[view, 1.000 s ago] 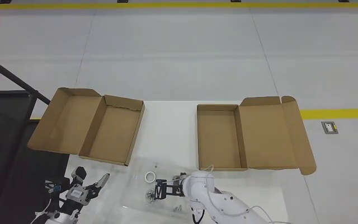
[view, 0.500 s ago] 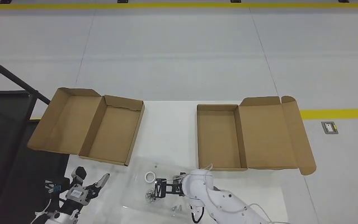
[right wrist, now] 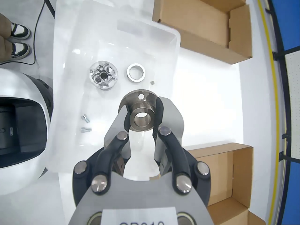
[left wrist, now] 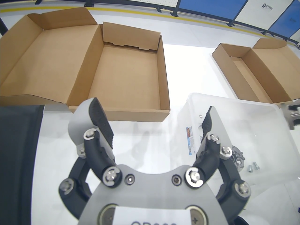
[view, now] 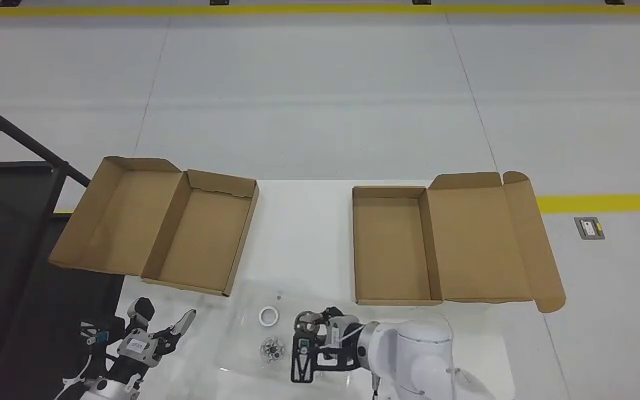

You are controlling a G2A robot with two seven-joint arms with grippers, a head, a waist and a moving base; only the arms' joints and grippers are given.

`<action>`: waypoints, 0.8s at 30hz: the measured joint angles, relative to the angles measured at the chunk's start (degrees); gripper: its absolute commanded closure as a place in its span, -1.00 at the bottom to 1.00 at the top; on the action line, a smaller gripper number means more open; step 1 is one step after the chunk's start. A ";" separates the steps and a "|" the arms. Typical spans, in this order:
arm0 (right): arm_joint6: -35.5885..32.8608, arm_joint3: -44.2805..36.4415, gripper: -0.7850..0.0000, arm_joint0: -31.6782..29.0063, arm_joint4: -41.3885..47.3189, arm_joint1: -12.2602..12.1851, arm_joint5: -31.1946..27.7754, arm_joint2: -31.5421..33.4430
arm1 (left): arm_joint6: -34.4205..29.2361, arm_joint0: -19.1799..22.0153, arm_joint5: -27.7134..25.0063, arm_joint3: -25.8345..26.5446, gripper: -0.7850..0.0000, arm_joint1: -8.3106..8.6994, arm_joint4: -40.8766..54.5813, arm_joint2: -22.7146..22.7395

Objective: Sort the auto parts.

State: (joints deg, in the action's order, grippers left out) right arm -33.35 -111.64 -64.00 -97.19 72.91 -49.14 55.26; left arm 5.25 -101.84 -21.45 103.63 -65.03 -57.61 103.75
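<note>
An open brown cardboard box (view: 198, 243) lies at the left of the white table (view: 300, 215), its lid flap folded out flat to its left, its tray bare. A black surface (view: 22, 250) borders the table on that side. Near the front edge, below this box's near wall, the left gripper (left wrist: 152, 110) hovers with its fingers spread wide and nothing between them.

Just right of it stands a clear rectangular plastic bin (right wrist: 112, 12), whose near wall lies between the left gripper and the parts inside. On the bin floor rest a silver slotted round hub (right wrist: 103, 74), a plain silver metal ring (right wrist: 136, 72) just beside it, and two small silver bolts (right wrist: 85, 124) near each other, apart from the hub. A tiny dark speck (right wrist: 152, 82) lies near the ring.

The right gripper (right wrist: 141, 108) is over the bin's right part, its two fingers closed on the barrel of a dull grey flanged metal bushing (right wrist: 141, 118), flange pointing down and away. The bushing is lifted clear of the bin floor.

Farther right and back sits a second open brown cardboard box (view: 392, 248), its lid laid out to the right.
</note>
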 measured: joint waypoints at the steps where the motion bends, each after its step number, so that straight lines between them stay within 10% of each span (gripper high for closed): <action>1: 0.11 -0.39 1.00 -0.29 -0.15 -0.07 -0.19 0.28 | 0.00 0.00 0.00 0.00 -1.00 0.00 0.00 0.00; 9: 0.74 0.59 1.00 -0.24 0.62 0.02 0.97 0.13 | 0.00 0.00 0.00 0.00 -1.00 0.00 0.00 0.00; 15: 8.06 4.73 1.00 1.43 4.26 0.49 14.77 4.98 | 0.00 0.00 0.00 0.00 -1.00 0.00 0.00 0.00; 24: 7.51 28.04 1.00 15.43 14.15 1.98 25.22 10.37 | 0.00 0.00 0.00 0.00 -1.00 0.00 0.00 0.00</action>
State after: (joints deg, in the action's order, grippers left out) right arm -25.84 -83.60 -48.58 -83.04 74.89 -23.92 65.62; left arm 5.25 -101.84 -21.45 103.63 -65.03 -57.61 103.75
